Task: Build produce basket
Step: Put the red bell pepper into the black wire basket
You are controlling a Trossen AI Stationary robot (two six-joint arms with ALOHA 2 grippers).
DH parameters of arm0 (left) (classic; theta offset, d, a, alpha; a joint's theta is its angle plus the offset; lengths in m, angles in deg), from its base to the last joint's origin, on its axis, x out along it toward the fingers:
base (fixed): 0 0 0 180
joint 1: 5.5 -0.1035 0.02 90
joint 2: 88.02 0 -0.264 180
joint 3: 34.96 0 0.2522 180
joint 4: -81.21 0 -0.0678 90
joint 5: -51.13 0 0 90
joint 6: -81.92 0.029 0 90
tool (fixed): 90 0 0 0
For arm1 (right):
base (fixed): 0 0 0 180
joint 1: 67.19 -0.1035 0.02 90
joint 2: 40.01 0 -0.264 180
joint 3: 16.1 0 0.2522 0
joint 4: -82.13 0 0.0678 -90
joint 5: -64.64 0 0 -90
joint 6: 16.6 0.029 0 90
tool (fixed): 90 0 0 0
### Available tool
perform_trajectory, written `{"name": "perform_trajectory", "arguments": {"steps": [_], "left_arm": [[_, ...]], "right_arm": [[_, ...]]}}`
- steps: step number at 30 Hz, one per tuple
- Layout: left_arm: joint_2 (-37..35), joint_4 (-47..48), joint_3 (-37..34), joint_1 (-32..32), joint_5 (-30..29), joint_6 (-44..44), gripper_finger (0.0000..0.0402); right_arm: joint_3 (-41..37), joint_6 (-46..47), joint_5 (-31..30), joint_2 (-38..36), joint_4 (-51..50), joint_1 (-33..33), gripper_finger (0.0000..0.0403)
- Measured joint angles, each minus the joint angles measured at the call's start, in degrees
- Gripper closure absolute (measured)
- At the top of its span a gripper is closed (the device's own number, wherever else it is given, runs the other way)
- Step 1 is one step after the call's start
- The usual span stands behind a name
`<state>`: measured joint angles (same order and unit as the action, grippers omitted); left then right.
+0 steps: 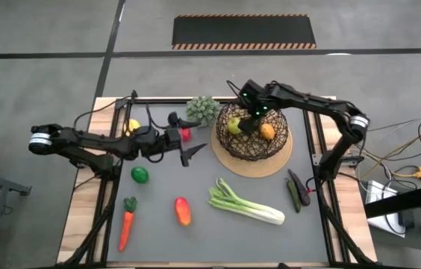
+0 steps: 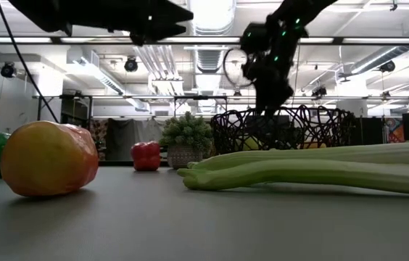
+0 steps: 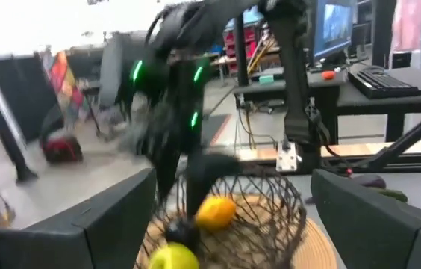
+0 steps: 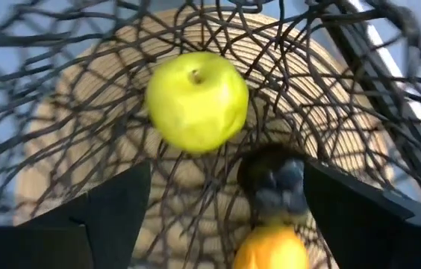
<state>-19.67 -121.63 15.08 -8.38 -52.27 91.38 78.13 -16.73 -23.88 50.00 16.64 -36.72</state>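
The dark wire basket (image 1: 252, 136) stands on a tan round mat (image 1: 281, 164) at the table's far right. Inside lie a yellow-green apple (image 4: 195, 101), an orange piece (image 4: 270, 250) and a dark piece (image 4: 274, 179). My right gripper (image 4: 225, 217) hangs open over the basket's inside, pointing down, with the dark piece below the gap between its fingers. My left gripper (image 1: 195, 138) is open and raised above the table, left of the basket and facing it. On the table lie the leek-like stalk (image 1: 245, 204), carrot (image 1: 126, 224), red-orange piece (image 1: 183, 211), green piece (image 1: 140, 175), red piece (image 1: 186, 134), yellow piece (image 1: 133, 125) and dark purple piece (image 1: 294, 191).
A small potted green plant (image 1: 203, 110) stands at the far edge, just left of the basket. Cables run along the table's far left and off its right side. The carrot lies nearest the near edge.
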Motion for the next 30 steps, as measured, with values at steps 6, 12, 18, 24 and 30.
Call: {"name": "perform_trajectory", "arguments": {"steps": [6,12,18,24,30], "left_arm": [[0.02,9.69,-1.45,0.04,-9.96,-12.54,0.0063],[0.02,24.26,-1.45,-0.75,-21.81,-30.15,0.0063],[1.52,31.7,-1.47,-2.87,-25.71,-45.71,0.0063],[5.25,40.63,0.21,-5.49,-27.51,-57.47,0.0063],[10.83,43.64,2.71,-6.84,-25.88,-59.94,0.0063]], "right_arm": [[-4.5,1.51,0.02,-10.28,-0.36,-2.98,0.0075],[-9.35,3.95,-0.04,-20.01,3.49,-7.67,0.0075],[-12.25,4.7,-0.02,-26.35,7.9,-11.81,0.0075],[-14.18,5.0,-0.04,-29.28,10.61,-14.1,0.0075],[-14.61,5.56,-0.07,-29.11,10.52,-14.41,0.0075]]}}
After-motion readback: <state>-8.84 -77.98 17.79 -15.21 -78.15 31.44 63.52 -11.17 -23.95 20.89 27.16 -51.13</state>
